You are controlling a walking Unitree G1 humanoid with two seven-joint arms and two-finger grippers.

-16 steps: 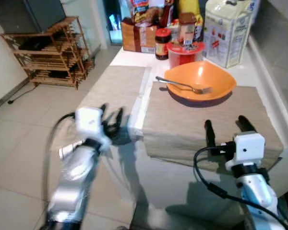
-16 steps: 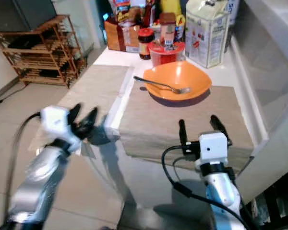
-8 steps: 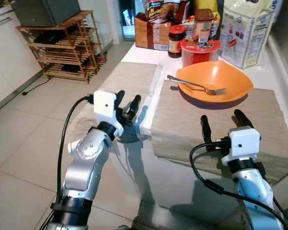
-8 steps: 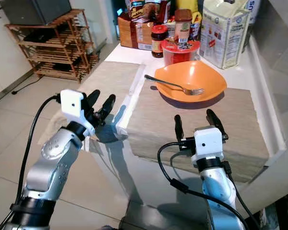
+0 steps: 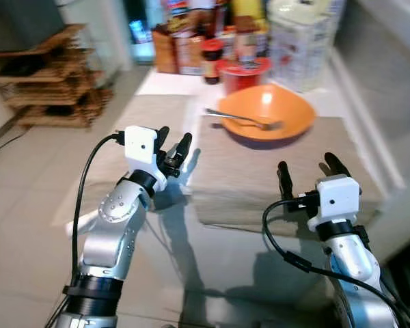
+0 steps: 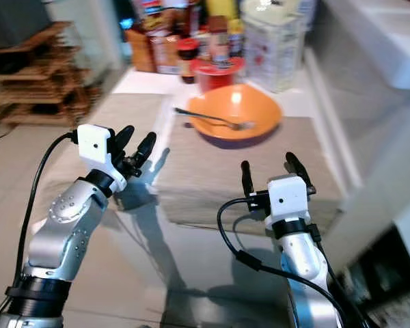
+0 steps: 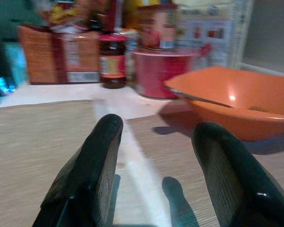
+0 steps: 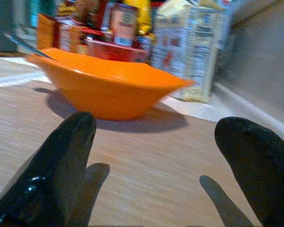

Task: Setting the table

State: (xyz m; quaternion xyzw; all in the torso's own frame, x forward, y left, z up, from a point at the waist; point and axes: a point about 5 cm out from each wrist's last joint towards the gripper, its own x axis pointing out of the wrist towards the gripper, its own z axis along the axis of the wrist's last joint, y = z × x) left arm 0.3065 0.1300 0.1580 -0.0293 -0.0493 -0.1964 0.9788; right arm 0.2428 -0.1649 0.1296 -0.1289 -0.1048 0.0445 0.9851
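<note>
An orange bowl [image 5: 268, 114] holding a fork [image 5: 242, 119] is sitting on the right placemat [image 5: 280, 171] on the bench [image 5: 178, 82]. The left placemat [image 5: 140, 130] is lying bare, so setting seems unfinished. Left end effector [image 5: 175, 150] and right end effector [image 5: 307, 174] are hovering, both spread and holding nothing.

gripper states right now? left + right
Left gripper: jaws open, empty, at the placemat's edge.
Right gripper: jaws open, empty, over the placemat.
</note>
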